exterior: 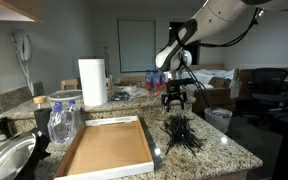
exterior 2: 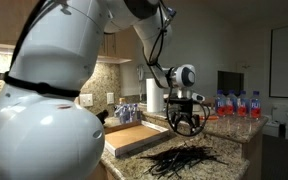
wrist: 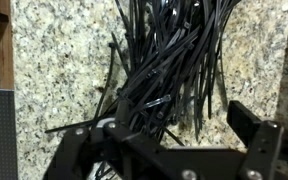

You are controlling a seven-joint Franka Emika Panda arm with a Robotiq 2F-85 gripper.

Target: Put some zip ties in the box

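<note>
A loose pile of black zip ties (exterior: 181,133) lies on the granite counter; it also shows in an exterior view (exterior 2: 184,160) and fills the wrist view (wrist: 169,60). A shallow open cardboard box (exterior: 109,147) sits beside the pile and appears in both exterior views (exterior 2: 134,138). My gripper (exterior: 175,98) is down at counter level at the pile, seen in both exterior views (exterior 2: 186,121). In the wrist view the gripper (wrist: 169,135) is open, its fingers spread over the near end of the pile and closed on nothing.
A paper towel roll (exterior: 92,82) stands behind the box. Plastic water bottles (exterior: 64,120) and a metal bowl (exterior: 6,160) sit next to the box. More bottles (exterior 2: 234,103) line the back. The counter edge runs just past the pile.
</note>
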